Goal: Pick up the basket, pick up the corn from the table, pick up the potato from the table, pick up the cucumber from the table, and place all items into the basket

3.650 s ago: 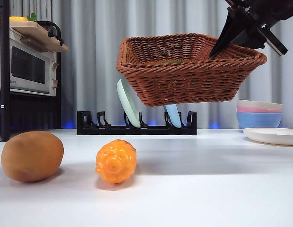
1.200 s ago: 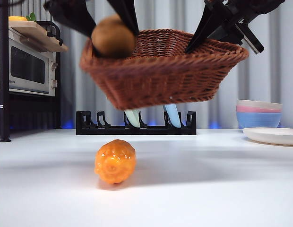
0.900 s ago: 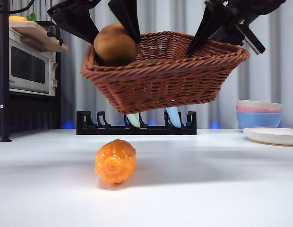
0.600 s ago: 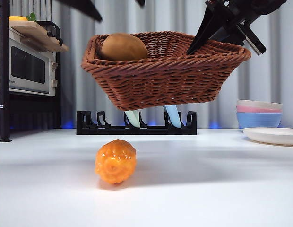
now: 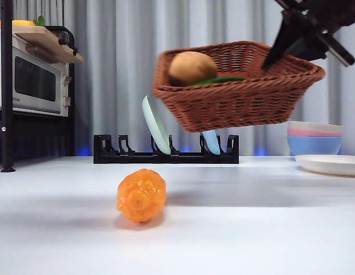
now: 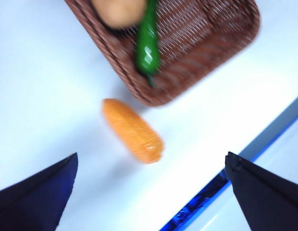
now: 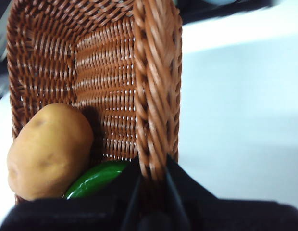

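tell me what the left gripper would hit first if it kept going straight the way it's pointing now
Probably the corn: it lies on the table about midway ahead of the open left gripper. The held-up basket sits beyond it. Depth is hard to judge from the wrist view, so this is a guess.

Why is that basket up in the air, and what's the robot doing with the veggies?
The right gripper is clamped on the rim of the basket, holding it above the table. The potato and the green cucumber are already inside. The corn lies on the table. The left gripper, open and empty, hangs above it.
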You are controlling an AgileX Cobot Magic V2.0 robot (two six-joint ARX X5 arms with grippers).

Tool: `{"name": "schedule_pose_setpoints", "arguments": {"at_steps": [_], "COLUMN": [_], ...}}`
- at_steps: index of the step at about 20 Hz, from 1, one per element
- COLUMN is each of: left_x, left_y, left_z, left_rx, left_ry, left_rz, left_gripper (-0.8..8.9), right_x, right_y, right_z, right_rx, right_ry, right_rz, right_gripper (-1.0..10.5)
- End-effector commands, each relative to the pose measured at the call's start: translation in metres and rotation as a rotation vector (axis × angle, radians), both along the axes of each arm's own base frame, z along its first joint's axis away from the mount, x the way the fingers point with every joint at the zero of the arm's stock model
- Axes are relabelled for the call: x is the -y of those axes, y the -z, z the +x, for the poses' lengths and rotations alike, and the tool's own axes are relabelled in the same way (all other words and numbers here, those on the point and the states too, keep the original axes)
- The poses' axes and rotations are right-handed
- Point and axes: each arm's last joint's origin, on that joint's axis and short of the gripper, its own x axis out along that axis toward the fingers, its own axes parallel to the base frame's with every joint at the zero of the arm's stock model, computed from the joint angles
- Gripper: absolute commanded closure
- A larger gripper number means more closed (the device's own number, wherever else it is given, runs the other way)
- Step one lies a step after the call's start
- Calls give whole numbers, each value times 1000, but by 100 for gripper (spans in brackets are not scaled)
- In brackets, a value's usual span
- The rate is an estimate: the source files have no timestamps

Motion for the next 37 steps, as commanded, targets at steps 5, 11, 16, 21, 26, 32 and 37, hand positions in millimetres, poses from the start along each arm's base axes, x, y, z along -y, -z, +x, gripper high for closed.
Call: {"name": "schedule_pose_setpoints", "arguments": {"at_steps": [5, 11, 16, 21, 26, 32, 37], "left_x": [38, 57, 48, 50, 54, 58, 48], "left_y": [83, 136, 161, 172, 191, 192, 164], "left_z": [25, 80, 110, 119, 123, 121, 97], "left_rx": [-119, -235, -293, -316, -354, -315, -447], "left_ry": [-93, -154, -222, -212, -213, -123, 137], "left_rz": [29, 48, 65, 62, 108, 135, 71], "left_gripper": [220, 220, 220, 220, 223, 822, 822], "right_x": [32, 40, 40, 40, 40, 40, 40], "right_y": [-4, -4, -4, -4, -3, -3, -3], "right_z": [5, 5, 5, 5, 5, 5, 5], "right_rx": [16, 11, 12, 15, 14, 7, 8], "right_ry": [104, 95, 94, 91, 91, 90, 87], "right_rz": [21, 43, 40, 35, 35, 35, 28], "right_gripper": [963, 963, 963, 963, 963, 963, 963]}}
